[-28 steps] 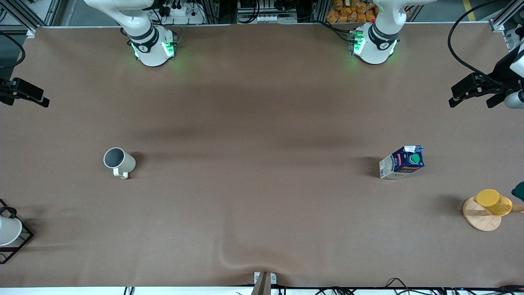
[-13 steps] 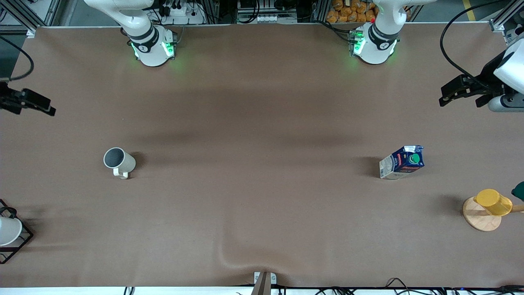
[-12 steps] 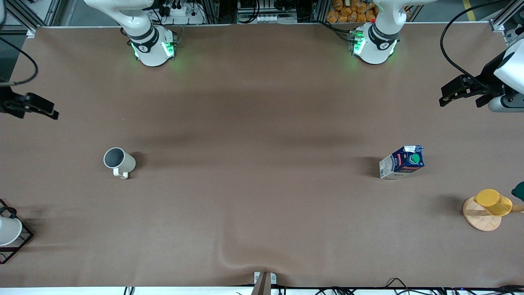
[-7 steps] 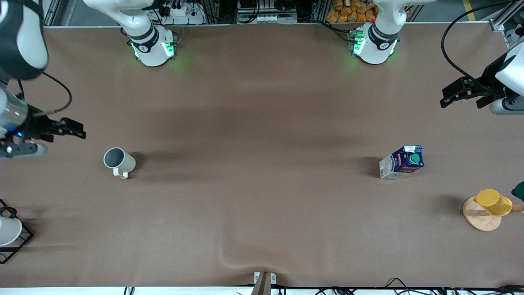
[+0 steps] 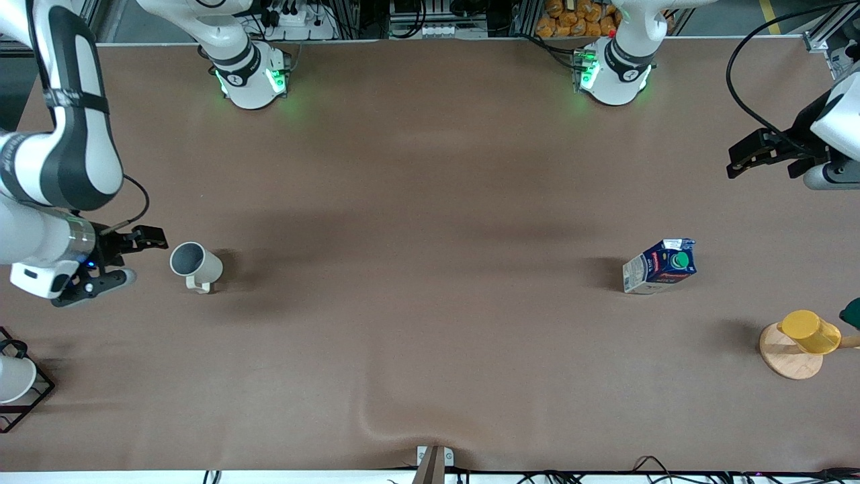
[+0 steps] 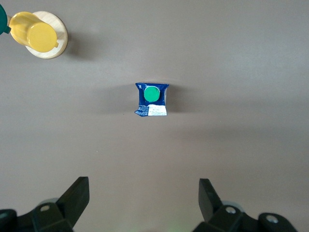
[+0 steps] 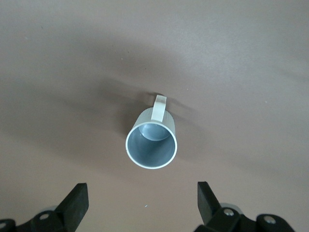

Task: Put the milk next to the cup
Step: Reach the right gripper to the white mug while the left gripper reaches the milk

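The milk (image 5: 660, 267) is a dark blue carton with a green cap. It stands upright toward the left arm's end of the table, and the left wrist view looks down on the milk (image 6: 152, 99) from above. My left gripper (image 5: 766, 161) hangs open high over the table's edge at that end, well away from the carton; the left gripper (image 6: 143, 186) has only bare table between its fingers. The cup (image 5: 195, 265), a light grey mug, stands upright toward the right arm's end. My right gripper (image 5: 131, 259) is open well above and short of the cup (image 7: 151, 142), without touching it. The right gripper (image 7: 142, 191) holds nothing.
A yellow cup (image 5: 809, 331) hangs on a round wooden stand (image 5: 789, 363) at the left arm's end, nearer the front camera than the milk. A white cup in a black wire rack (image 5: 27, 396) sits at the right arm's end. The table cover has a raised fold (image 5: 383, 423) near its front edge.
The right arm has swung in from the table's edge and come down toward the cup, but is still high above it. The left gripper has barely shifted. Milk and cup have not moved.
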Robot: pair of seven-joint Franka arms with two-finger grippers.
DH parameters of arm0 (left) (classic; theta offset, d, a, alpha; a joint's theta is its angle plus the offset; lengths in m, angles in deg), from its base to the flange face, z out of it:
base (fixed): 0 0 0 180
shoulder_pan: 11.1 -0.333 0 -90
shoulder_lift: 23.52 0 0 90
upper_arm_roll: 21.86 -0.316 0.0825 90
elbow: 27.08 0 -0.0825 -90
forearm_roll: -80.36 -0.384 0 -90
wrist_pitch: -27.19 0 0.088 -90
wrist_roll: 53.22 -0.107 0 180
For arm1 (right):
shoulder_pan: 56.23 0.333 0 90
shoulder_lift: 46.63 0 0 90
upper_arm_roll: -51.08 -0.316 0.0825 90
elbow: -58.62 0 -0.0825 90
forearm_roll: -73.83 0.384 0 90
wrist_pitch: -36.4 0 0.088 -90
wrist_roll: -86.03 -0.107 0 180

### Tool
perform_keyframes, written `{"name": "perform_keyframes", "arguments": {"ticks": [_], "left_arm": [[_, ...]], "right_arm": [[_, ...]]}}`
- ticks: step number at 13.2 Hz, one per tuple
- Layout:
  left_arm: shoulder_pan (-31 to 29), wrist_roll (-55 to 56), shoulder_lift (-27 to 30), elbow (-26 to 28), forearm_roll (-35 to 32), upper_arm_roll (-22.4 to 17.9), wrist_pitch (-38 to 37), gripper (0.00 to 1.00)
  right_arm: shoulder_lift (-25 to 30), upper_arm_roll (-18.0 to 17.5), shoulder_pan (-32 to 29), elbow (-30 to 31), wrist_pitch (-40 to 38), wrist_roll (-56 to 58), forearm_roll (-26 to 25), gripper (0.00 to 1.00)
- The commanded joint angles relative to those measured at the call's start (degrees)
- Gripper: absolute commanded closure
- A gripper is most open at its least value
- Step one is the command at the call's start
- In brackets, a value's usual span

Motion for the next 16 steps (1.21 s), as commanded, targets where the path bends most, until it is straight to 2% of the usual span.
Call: {"name": "perform_keyframes", "arguments": {"ticks": [1, 4, 7, 10, 13, 16], "left_arm": [[-0.3, 0.9, -1.6, -0.3, -0.8, 0.1, -0.5, 0.00], [-1.5, 0.8, -3.1, 0.7, 0.0, 0.2, 0.8, 0.00], [-1.5, 1.3, -2.7, 4.8, 2.6, 0.2, 4.4, 0.00], [-1.1, 5.6, -0.5, 11.8, 3.8, 0.9, 11.4, 0.00], [-0.8, 5.6, -2.2, 14.8, 2.5, 1.5, 15.7, 0.00], [-0.7, 5.7, -8.3, 12.8, -4.1, 1.6, 19.0, 0.00]], "right_arm": [[0.3, -0.5, -1.1, 4.6, 5.6, 2.6, -0.8, 0.00], [-0.4, -0.5, -1.6, 8.1, 8.1, 2.8, -0.8, 0.00], [-0.8, -0.5, -2.1, 12.2, 12.9, 6.3, -0.8, 0.00], [-1.7, -0.5, -3.0, 14.2, 16.9, 9.5, -0.8, 0.00], [-3.7, -0.5, -3.8, 14.3, 20.5, 12.5, -0.8, 0.00], [-4.5, -0.5, -3.5, 16.2, 24.1, 12.5, -0.8, 0.00]]}}
